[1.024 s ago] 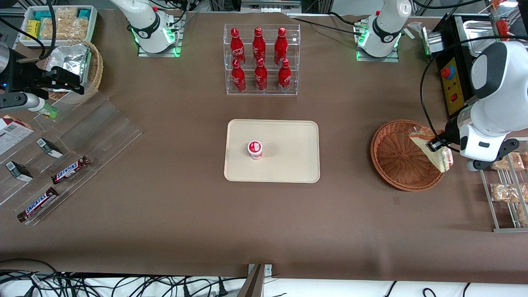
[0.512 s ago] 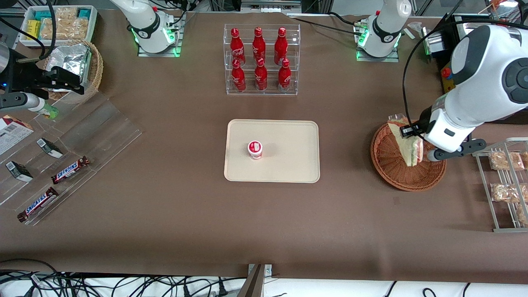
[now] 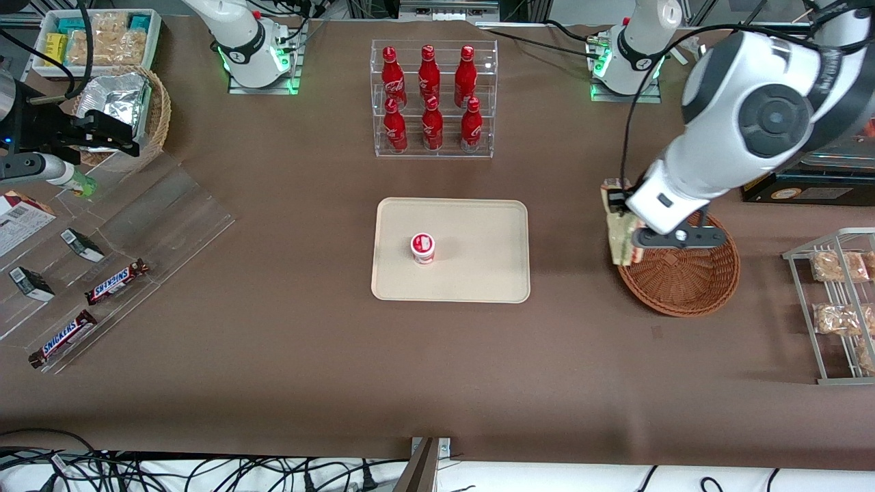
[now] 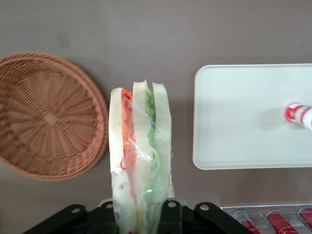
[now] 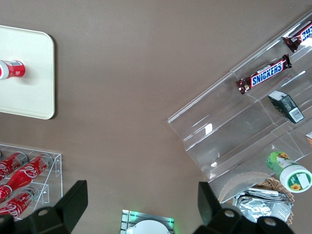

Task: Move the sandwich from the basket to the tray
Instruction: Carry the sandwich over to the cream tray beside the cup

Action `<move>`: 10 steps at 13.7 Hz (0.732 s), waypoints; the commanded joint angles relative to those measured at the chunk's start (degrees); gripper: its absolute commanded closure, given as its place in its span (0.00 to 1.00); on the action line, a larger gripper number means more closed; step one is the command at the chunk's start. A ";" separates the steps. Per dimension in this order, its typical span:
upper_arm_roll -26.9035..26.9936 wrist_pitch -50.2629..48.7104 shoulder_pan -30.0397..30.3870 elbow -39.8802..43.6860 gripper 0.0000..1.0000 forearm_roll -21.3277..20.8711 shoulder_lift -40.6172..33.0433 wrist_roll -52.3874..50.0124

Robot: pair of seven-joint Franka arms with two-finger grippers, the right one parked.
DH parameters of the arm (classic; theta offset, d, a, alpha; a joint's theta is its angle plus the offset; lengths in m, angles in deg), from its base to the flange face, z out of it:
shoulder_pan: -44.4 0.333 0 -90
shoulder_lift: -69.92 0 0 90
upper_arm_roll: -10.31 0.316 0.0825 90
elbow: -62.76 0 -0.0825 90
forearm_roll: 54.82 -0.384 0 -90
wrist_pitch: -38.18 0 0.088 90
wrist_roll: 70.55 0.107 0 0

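Front view: end effector (image 3: 621, 222) grips sandwich (image 3: 621, 240), long axis vertical.

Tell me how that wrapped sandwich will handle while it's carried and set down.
Held by the gripper above the basket's rim, the sandwich looks soft; its layers splay, so squeezing may crush it. Its clear wrap is probably slippery. Set on its narrow edge on the tray, it would likely topple.
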 commanded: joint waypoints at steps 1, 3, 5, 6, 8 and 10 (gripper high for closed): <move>-2.24 2.65 -2.31 1.68 1.00 -1.45 3.03 3.32; -2.25 4.84 -5.82 1.15 0.96 -1.54 5.14 3.06; -2.16 6.52 -8.37 0.97 0.95 -1.63 8.04 -0.43; -2.16 7.57 -8.99 0.89 0.93 -2.15 9.44 -2.63; -2.25 9.42 -10.66 0.80 0.91 -4.00 12.17 -5.37; -2.25 12.66 -11.54 0.54 0.89 -5.31 14.81 -8.27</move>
